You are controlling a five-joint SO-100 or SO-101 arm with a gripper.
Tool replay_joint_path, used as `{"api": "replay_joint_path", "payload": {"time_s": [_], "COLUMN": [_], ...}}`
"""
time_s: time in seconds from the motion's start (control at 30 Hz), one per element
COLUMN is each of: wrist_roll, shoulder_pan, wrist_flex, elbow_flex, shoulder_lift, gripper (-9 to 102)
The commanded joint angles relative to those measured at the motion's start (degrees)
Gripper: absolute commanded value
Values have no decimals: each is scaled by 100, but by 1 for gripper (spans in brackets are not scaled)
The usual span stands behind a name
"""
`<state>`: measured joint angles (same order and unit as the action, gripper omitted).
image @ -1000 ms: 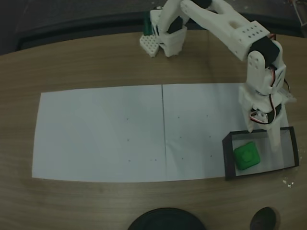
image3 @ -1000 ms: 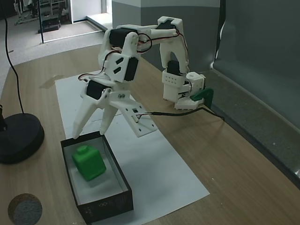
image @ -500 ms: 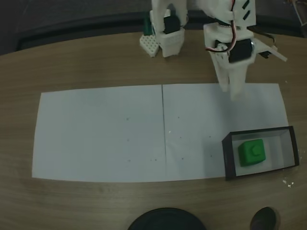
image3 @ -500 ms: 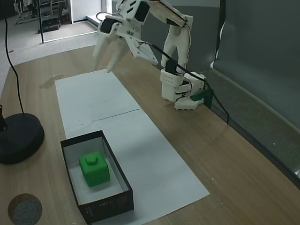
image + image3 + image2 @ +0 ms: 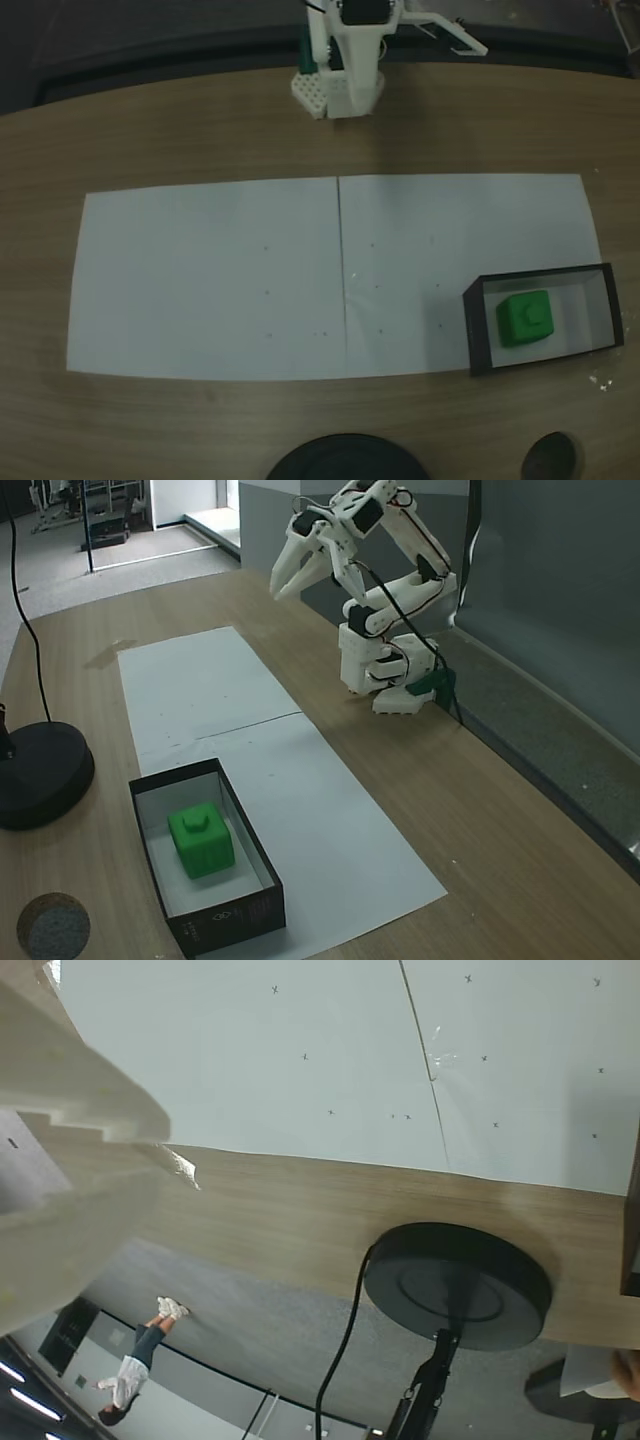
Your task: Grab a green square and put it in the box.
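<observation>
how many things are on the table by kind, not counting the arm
green square: 1
box: 1
paper sheets: 2
round black lamp base: 1
total: 5

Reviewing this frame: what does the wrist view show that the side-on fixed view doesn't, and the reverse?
Wrist view alone: a distant person on the floor beyond the table. Fixed view alone: the green square lying inside the box, and the gripper raised near the arm's base, jaws closed and empty. Both share the white paper and the round black stand base.
</observation>
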<state>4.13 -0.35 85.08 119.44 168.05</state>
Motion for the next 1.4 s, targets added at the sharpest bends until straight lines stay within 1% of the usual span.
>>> {"api": "replay_joint_path", "payload": {"time_s": [0.0, 0.1, 0.27, 0.37, 0.57, 0.67, 0.77, 0.87, 1.0, 1.07, 1.13, 1.17, 1.3, 1.37], "wrist_roll": [26, 26, 35, 35, 35, 18, -35, -132, -1213, -1477, -1283, -1125, -747, -686], "shoulder_pan": [308, 475, 483, 457, 457, 448, 448, 360, 281, 255, 141, 35, -466, -527], "wrist_flex": [-308, -378, -773, -1283, -2584, -2804, -2751, -2479, -2021, -1749, -1187, -1090, -1116, -1107], "elbow_flex": [466, 940, 1266, 1951, 3981, 4781, 5388, 5643, 5502, 5423, 5273, 5247, 5247, 5247], "shoulder_lift": [642, 1090, 1556, 1731, 2180, 2566, 2988, 3146, 3120, 3111, 3111, 3111, 3103, 3111], "gripper": [0, 0, 0, 0, 0, 0, 0, 0, 0, 0, 0, 0, 0, 0]}}
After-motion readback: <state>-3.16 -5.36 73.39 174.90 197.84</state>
